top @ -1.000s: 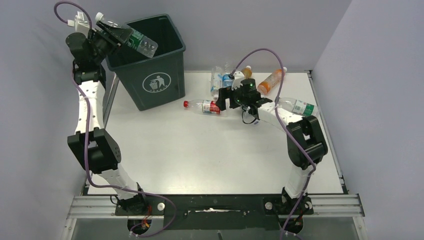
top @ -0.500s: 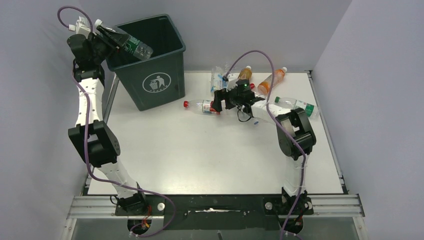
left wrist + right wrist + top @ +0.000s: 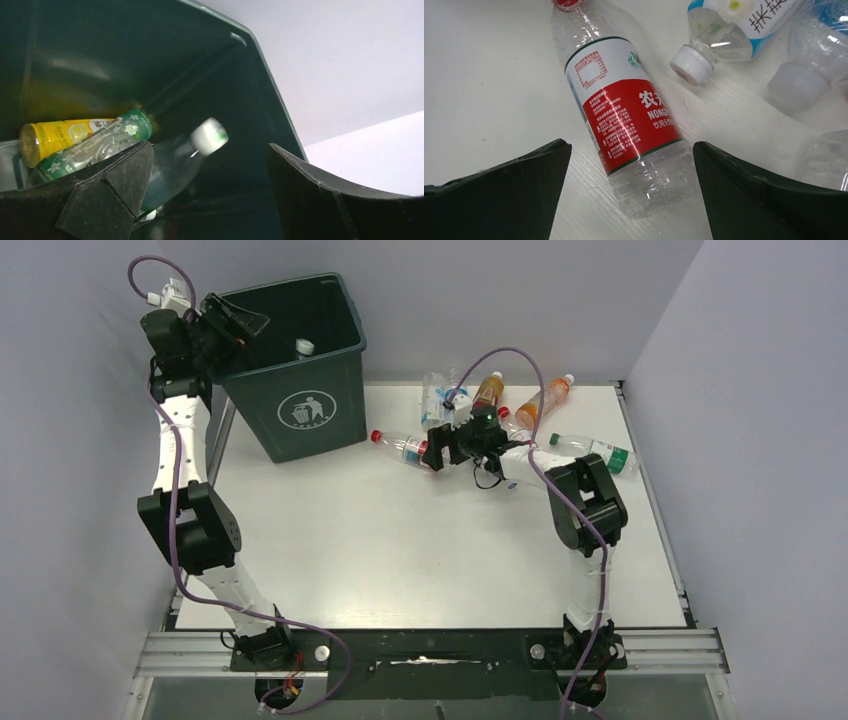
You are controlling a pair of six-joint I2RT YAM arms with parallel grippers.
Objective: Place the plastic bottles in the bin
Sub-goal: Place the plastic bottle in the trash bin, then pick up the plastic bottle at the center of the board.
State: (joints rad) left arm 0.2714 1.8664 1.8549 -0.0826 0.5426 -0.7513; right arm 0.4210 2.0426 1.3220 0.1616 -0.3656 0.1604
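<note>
The large dark green plastic bin (image 3: pixel 300 400) is stood at the far left of the white table (image 3: pixel 400 560). The left gripper (image 3: pixel 228 328) is held over its rim, with its black fingers (image 3: pixel 120 175) spread apart and nothing clamped. Inside the bin, a blurred clear plastic bottle with a white cap (image 3: pixel 185 160) is seen beside a yellow bottle (image 3: pixel 60 137) and a green-labelled bottle (image 3: pixel 105 142). The right gripper (image 3: pixel 630 147) is spread wide, with 1 finger on each side of a clear red-labelled bottle (image 3: pixel 624 110) that is laid flat on the table and touched by the right finger. 2 orange bottles (image 3: pixel 545 400) are laid nearby.
</note>
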